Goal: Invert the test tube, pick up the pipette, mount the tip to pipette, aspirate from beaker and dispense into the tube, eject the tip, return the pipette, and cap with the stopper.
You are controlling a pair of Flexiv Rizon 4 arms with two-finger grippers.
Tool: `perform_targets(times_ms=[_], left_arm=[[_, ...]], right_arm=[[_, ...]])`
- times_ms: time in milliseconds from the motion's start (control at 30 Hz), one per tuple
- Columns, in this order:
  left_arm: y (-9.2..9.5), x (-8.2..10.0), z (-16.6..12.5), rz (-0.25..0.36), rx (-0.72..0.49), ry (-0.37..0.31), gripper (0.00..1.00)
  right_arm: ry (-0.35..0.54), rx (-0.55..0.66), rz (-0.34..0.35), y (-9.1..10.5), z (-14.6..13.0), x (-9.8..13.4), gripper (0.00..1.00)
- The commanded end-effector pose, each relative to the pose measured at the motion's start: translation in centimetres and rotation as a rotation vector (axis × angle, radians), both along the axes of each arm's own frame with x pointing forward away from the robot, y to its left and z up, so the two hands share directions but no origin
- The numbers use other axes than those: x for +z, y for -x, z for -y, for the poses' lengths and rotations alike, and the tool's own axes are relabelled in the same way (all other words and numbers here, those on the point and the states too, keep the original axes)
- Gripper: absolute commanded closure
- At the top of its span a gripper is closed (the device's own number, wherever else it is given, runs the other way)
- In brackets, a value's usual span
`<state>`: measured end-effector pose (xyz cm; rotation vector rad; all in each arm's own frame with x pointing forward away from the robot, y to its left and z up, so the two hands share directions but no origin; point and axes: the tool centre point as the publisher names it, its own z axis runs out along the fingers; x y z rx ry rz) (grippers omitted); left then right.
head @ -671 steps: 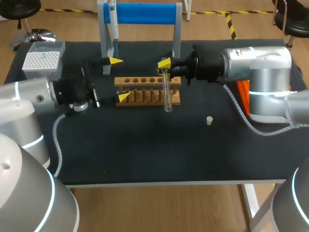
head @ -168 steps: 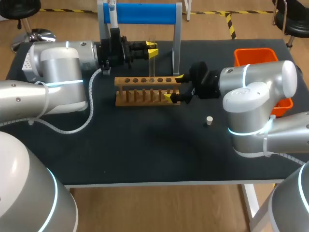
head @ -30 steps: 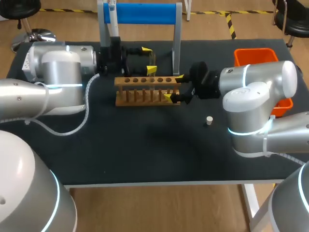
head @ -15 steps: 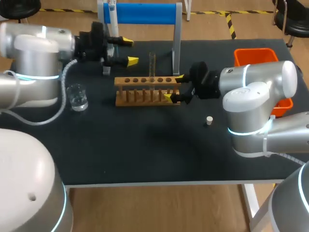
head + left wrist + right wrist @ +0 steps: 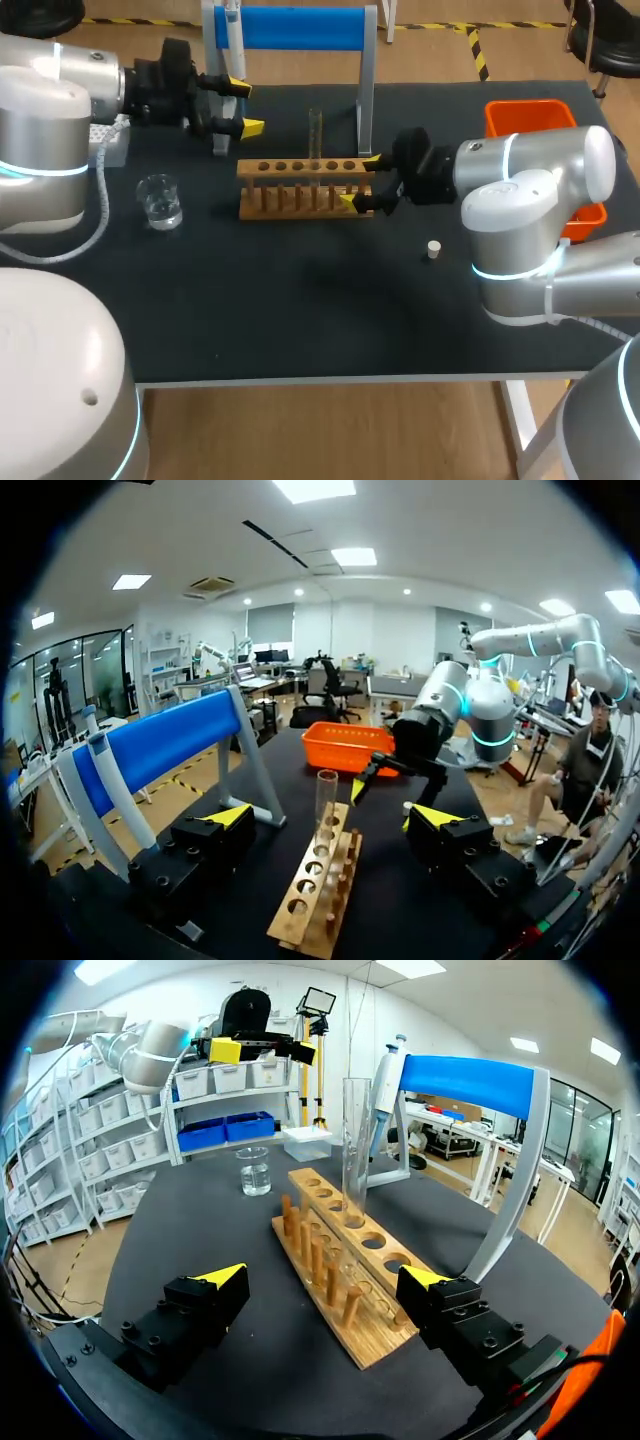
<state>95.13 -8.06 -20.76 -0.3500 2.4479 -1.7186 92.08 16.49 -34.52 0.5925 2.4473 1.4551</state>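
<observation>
A clear test tube (image 5: 315, 135) stands upright in the wooden rack (image 5: 300, 190), also seen from the right wrist as the test tube (image 5: 355, 1150). My left gripper (image 5: 243, 107) hangs open at the back left, beside the stand's left post, with nothing between its fingers; ahead of the left gripper (image 5: 333, 820) stand the tube (image 5: 325, 800) and rack (image 5: 315, 885). The pipette (image 5: 232, 35) hangs on the blue stand (image 5: 290, 27). My right gripper (image 5: 361, 182) is open, straddling the rack's right end (image 5: 345, 1270). A beaker (image 5: 160, 200) stands left of the rack. The white stopper (image 5: 433, 249) lies at the right.
A tip box (image 5: 110, 140) sits at the back left, partly behind my left arm. An orange bin (image 5: 530, 112) stands at the back right behind my right arm. Bare black table (image 5: 300, 310) stretches in front of the rack.
My left gripper has drawn back leftward from the tube to the stand's left post, still open. The beaker has come into view. The right arm has moved lower and opened its gripper.
</observation>
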Motion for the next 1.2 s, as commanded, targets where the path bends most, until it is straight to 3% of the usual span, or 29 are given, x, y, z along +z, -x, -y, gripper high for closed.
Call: perform_targets(times_ms=[33,367,567,633,833,1200], left_arm=[[0.0,0.0,0.1,-0.001,0.002,-0.002,0.0],[0.0,0.0,0.1,-0.001,0.002,-0.002,0.0],[-1.6,-1.3,-5.2,-0.035,0.141,-0.022,0.0],[-2.4,-1.9,-7.6,-0.046,0.211,-0.057,0.0],[-4.2,-3.3,-14.5,-0.084,0.396,-0.08,0.0],[-6.1,-5.6,-21.3,-0.145,0.612,-0.109,0.0]], right_arm=[[0.0,-0.001,0.0,0.0,0.0,0.0,0.0],[0.0,-0.001,0.0,0.0,0.0,0.0,0.0],[0.0,-0.001,0.0,0.0,0.0,0.0,0.0],[0.0,-0.001,0.0,0.0,0.0,0.0,0.0],[0.0,-0.001,0.0,0.0,0.0,0.0,0.0],[0.0,-0.001,0.0,0.0,0.0,0.0,0.0]])
